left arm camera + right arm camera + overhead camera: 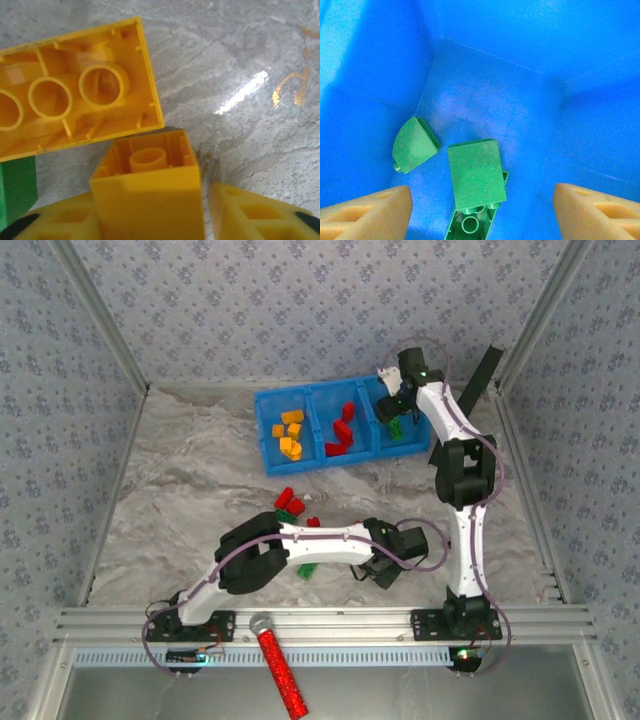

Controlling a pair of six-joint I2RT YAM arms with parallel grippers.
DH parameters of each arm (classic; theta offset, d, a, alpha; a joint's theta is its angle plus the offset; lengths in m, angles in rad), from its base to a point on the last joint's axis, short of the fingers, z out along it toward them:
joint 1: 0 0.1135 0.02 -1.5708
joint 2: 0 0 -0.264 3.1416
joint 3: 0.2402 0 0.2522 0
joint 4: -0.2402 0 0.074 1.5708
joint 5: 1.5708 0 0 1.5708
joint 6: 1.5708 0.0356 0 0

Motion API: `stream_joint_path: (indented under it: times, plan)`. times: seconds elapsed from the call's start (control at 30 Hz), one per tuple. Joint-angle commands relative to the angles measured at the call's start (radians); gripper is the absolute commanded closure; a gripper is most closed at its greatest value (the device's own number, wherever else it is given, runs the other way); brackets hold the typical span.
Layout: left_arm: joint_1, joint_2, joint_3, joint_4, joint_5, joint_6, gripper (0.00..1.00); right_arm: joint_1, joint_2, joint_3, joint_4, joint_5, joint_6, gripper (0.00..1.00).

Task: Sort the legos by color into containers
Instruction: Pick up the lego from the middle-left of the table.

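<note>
The blue tray (268, 440) at the back holds yellow legos (290, 432) on the left, red ones (343, 430) in the middle and green ones (397, 426) on the right. My right gripper (396, 400) (480, 212) hangs open over the green compartment, where three green bricks (475, 172) lie loose beneath it. My left gripper (385, 568) (150, 220) is low on the table, closing on a small yellow brick (150, 200) lying on its side; a sliver of table shows at the right finger (255, 212). A large yellow brick (75, 100) lies upside down just beyond it.
Loose red and green bricks (288, 502) lie mid-table, another green one (307, 570) by my left forearm, and one green brick (15, 190) beside the left fingers. A red glittery stick (282, 672) rests on the near rail. Walls close the table's back and sides.
</note>
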Motion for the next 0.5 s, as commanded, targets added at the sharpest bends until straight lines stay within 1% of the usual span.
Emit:
stream_joint_path:
  times: [0.0, 0.17, 0.27, 0.37, 0.47]
  plan:
    - [-0.011, 0.015, 0.015, -0.007, 0.006, -0.004, 0.6, -0.013, -0.06, 0.002, -0.039, 0.001, 0.018, 0.24]
    - [-0.011, -0.002, 0.001, -0.006, 0.002, -0.007, 0.77, -0.013, -0.083, -0.013, -0.053, -0.008, 0.031, 0.23]
    - [-0.009, -0.036, -0.022, -0.004, -0.004, -0.006, 0.84, -0.016, -0.102, -0.031, -0.052, -0.015, 0.038, 0.23]
    - [0.008, -0.097, -0.05, -0.003, -0.007, -0.003, 0.9, -0.019, -0.128, -0.051, -0.045, -0.033, 0.046, 0.23]
    - [0.062, -0.201, -0.095, 0.005, -0.014, 0.0, 0.92, -0.022, -0.166, -0.077, -0.038, -0.059, 0.044, 0.22]
